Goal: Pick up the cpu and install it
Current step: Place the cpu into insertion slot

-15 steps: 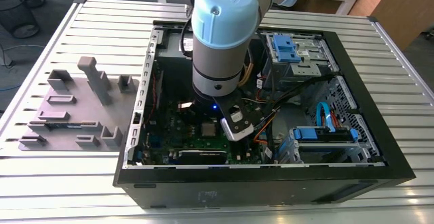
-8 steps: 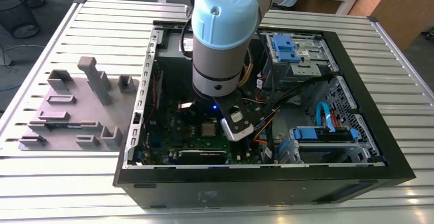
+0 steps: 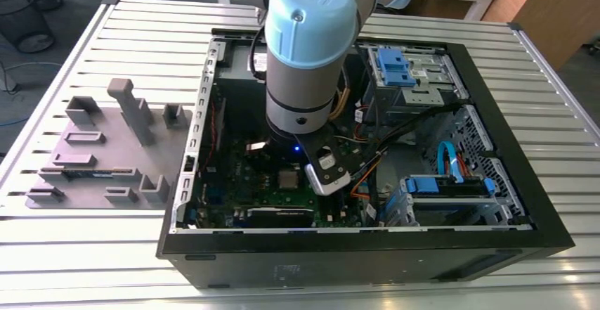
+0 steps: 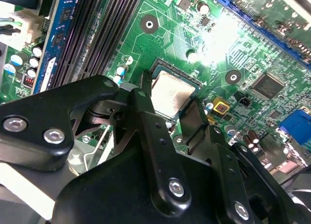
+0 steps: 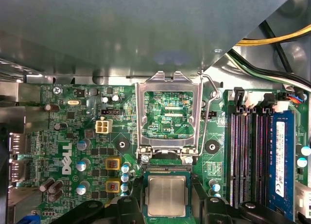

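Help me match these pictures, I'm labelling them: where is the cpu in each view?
Exterior view: cpu, seemingly the small grey square on the board under the arm.
Second wrist view: cpu, flat between the fingers.
First wrist view: cpu beside the open frame.
Landmark: memory slots, in both wrist views.

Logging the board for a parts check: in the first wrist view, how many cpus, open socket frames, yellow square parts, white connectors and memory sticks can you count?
cpu: 1
open socket frame: 1
yellow square parts: 2
white connector: 1
memory stick: 1
Total: 6
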You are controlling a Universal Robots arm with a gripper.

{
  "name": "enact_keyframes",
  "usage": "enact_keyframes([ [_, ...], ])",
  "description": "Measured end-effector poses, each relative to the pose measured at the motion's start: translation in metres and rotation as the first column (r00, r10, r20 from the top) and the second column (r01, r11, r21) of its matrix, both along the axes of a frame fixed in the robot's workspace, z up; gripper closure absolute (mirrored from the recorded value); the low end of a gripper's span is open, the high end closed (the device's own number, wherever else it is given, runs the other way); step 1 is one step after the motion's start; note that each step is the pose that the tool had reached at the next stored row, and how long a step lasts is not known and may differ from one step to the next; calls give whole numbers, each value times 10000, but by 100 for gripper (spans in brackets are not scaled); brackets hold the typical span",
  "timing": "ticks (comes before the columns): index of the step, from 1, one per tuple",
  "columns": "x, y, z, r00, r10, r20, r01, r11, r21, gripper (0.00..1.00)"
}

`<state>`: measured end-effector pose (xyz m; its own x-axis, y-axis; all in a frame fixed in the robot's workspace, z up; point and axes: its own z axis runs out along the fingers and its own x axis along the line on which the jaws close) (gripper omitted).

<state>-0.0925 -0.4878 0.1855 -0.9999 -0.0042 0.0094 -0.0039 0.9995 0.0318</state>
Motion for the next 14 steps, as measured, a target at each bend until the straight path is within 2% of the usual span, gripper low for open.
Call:
enact_keyframes([
  [14, 0, 1, -6, 10000, -1, 1, 1, 10000, 6, 52],
])
